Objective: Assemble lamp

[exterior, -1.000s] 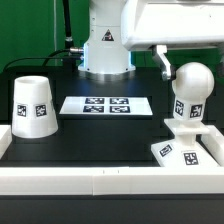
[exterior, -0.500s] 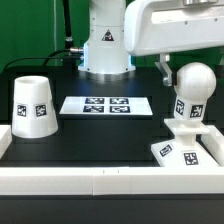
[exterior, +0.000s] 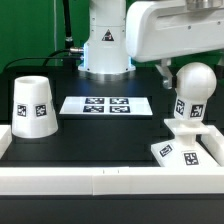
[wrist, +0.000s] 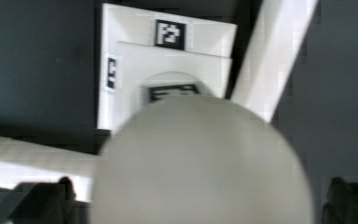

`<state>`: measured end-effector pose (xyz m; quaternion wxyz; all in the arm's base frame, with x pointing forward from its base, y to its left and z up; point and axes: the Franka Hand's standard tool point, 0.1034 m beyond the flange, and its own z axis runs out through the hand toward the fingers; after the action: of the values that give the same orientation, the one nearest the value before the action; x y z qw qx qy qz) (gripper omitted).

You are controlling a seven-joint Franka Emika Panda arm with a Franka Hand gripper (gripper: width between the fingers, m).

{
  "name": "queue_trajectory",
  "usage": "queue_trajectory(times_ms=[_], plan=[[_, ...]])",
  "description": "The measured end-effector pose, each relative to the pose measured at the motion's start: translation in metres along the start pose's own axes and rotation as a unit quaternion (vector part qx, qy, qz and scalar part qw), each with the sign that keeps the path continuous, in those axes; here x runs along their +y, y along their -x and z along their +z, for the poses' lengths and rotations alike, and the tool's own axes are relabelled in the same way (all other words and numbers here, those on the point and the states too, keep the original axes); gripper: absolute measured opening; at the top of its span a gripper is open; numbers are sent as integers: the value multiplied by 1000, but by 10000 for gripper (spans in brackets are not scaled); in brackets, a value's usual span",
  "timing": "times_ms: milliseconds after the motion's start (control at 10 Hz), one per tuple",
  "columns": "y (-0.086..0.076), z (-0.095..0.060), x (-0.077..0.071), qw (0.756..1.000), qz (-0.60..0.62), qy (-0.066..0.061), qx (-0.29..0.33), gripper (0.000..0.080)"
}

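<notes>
The claw [wrist: 197,203] stands wide open over the base [exterior: 186,152]. Its two dark fingers [wrist: 44,200] sit on either side of the bulb [exterior: 192,86]. In the wrist view a thin dark gap shows on each side, so it grips nothing. The bulb stands upright on the base. In the exterior view both fingers show, one partly at the right edge, the other just off the bulb's upper part toward the exterior view's left.

The base sits on the black tabletop [exterior: 110,135], just beside the white rim wall [exterior: 100,182] at the front and close to the rim on the exterior view's right. The marker board [exterior: 108,104] lies flat, well apart from the base toward the exterior view's left. The shade [exterior: 33,105] stands wide end down, farther that way. Between the base and the marker board there is open black tabletop.
</notes>
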<state>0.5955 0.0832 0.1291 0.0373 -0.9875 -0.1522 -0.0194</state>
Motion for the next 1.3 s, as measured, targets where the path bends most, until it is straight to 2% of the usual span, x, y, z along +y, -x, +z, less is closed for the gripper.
queue_trajectory(times_ms=[100, 400, 500, 1100, 1300], plan=[[0, 0, -1, 1000, -8, 5, -1, 699], [0, 1, -1, 1000, -9, 5, -1, 699], [0, 2, -1, 1000, -9, 5, -1, 579], [0, 2, -1, 1000, 22, 3, 1, 571], [1, 2, -3, 991, 135, -2, 13, 573]])
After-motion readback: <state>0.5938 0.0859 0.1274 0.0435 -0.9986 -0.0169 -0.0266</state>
